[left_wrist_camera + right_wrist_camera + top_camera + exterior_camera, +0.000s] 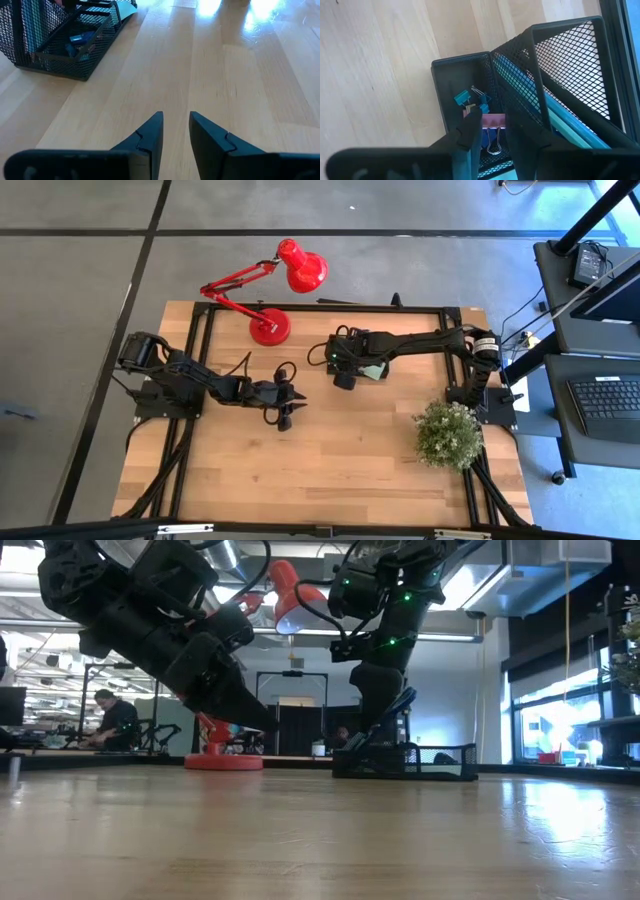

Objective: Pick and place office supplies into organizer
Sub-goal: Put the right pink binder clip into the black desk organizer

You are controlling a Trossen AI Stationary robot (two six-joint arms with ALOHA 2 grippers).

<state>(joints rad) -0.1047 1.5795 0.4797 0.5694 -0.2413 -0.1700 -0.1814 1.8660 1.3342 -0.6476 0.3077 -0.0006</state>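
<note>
1. Looking straight down, we find the right arm stretched across the desk (330,470), its right gripper (492,132) poised over the black mesh organizer (560,60), beside the red lamp (285,275).
2. Its fingers stand slightly parted over a low compartment that holds a pink binder clip (492,122) and blue binder clips (465,97); we cannot tell whether they grip anything.
3. Light-blue pencils (570,120) lean in the taller section.
4. The left gripper (176,127) hovers above bare wood well apart from the organizer, fingers parted and empty.
5. We read no labels or writing.
6. The desk is pale planked wood; a green plant (447,434) stands at its right edge. Beyond it, a workshop room with a seated person (112,720).
</note>
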